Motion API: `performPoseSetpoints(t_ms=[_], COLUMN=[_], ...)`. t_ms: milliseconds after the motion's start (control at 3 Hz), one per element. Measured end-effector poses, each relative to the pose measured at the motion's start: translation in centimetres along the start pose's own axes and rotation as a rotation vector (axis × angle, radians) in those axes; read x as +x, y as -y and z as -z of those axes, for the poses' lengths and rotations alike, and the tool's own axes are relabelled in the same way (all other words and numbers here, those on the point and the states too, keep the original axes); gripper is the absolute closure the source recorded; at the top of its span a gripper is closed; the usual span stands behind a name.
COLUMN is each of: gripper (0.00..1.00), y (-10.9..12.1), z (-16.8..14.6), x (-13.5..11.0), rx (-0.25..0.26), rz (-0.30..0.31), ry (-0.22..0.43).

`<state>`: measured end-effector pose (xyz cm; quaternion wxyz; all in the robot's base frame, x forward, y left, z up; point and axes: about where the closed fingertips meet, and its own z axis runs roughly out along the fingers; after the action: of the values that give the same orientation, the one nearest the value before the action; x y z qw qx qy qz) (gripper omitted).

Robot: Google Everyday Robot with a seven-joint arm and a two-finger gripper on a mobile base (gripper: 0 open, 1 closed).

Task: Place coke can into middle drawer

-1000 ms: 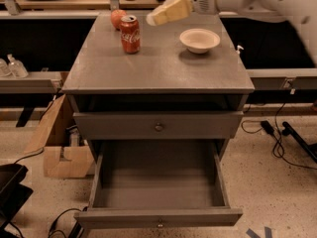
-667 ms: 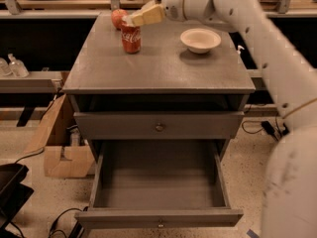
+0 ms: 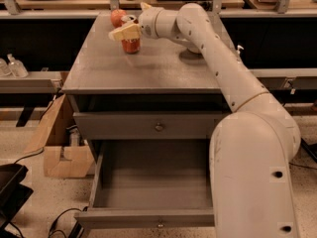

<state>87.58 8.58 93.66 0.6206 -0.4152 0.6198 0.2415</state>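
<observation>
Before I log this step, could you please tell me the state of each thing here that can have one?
coke can: upright on the cabinet top, not lifted.
tool: open, straddling the coke can.
middle drawer: open, nothing visible inside.
upper drawer: shut.
apple: resting on the cabinet top behind the coke can.
</observation>
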Motion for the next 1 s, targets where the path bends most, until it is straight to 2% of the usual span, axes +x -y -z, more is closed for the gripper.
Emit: performPoseSetpoints(t_ms=[333, 667, 1000], gripper=[0.0, 0.14, 0.45], y=[0.2, 0.1, -0.3], z=[-1.0, -1.6, -2.0], x=[3.4, 6.1, 6.1], rx=[0.027, 0.049, 0.042], rz=[-0.085, -0.161, -0.163], ry=[-0.041, -0.069, -0.068])
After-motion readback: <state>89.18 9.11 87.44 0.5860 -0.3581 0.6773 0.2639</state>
